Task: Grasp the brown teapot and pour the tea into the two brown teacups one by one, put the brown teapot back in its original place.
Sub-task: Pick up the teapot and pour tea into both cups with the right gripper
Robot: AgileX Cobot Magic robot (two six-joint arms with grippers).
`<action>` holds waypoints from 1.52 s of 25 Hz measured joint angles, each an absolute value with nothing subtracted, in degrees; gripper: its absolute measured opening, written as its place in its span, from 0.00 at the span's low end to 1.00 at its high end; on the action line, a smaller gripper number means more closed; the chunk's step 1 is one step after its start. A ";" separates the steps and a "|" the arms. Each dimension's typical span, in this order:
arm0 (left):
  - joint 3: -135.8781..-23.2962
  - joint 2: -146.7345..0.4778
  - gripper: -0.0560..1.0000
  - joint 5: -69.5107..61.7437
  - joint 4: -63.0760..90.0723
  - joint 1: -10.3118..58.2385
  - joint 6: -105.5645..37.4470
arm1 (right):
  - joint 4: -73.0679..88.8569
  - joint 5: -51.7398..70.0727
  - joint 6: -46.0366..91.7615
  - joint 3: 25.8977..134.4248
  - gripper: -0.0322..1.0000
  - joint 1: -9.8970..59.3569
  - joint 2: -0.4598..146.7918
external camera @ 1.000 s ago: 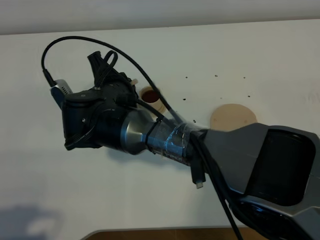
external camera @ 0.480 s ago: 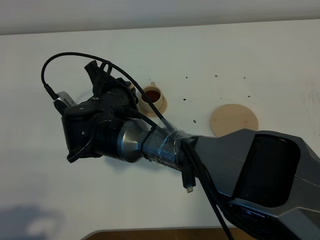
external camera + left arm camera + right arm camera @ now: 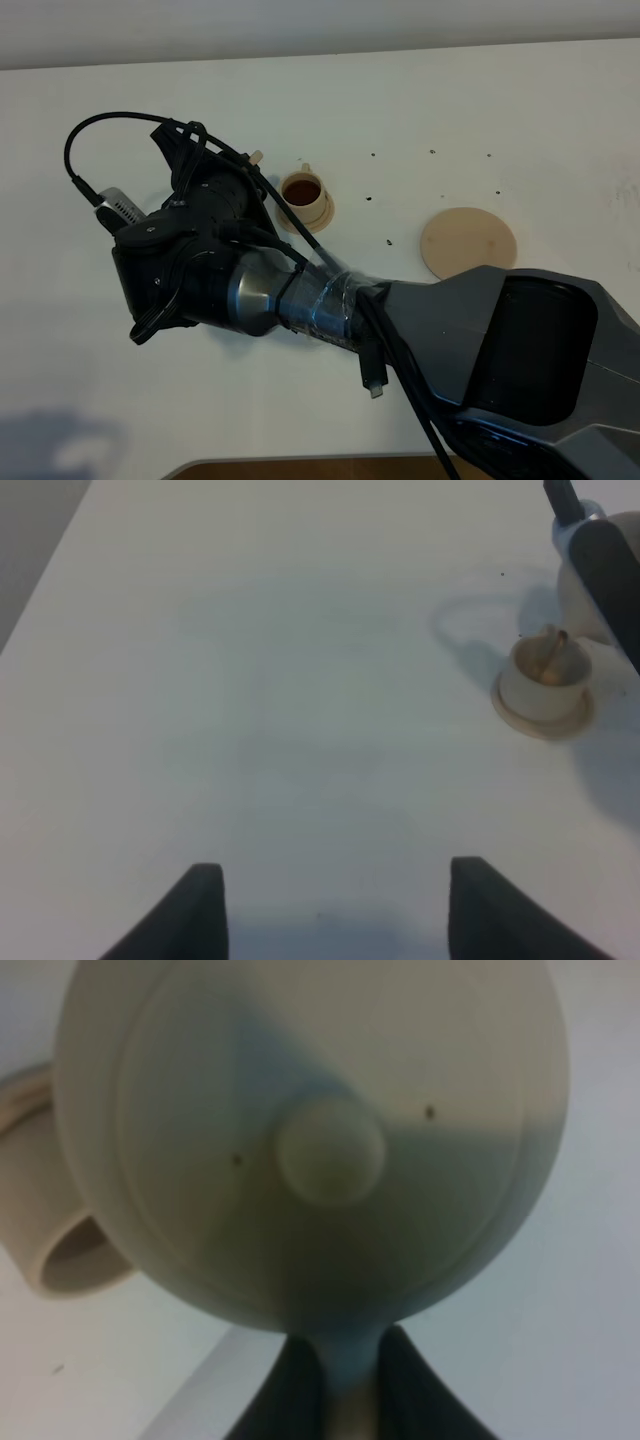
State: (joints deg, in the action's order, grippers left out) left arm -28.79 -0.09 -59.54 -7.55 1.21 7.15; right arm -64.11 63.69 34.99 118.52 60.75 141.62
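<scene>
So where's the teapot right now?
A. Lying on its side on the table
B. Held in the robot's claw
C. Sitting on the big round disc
B: the right wrist view shows the right gripper shut on the handle of the brown teapot, and from above the large round saucer lies bare.

White tabletop [image 3: 520,100], few dark specks [image 3: 432,152]; grey band [image 3: 300,25] beyond far edge; soft shadow [image 3: 60,445] near corner.

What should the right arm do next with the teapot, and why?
Probably tilt the teapot toward the teacup beside it, which looks unfilled. The right gripper holds the teapot by its handle, and the other teacup already holds dark tea.
</scene>
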 joint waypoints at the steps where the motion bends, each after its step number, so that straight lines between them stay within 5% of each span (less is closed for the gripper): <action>1: -28.79 -0.09 0.52 -59.54 -7.55 1.21 7.15 | -64.40 63.69 35.12 118.52 0.15 60.82 141.62; 38: -28.79 -0.09 0.52 -59.54 -7.55 1.21 7.15 | -71.02 60.83 45.36 118.52 0.15 60.82 141.62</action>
State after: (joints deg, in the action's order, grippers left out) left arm -28.79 -0.09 -59.54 -7.55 1.21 7.15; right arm -71.02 60.83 45.36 118.52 60.82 141.62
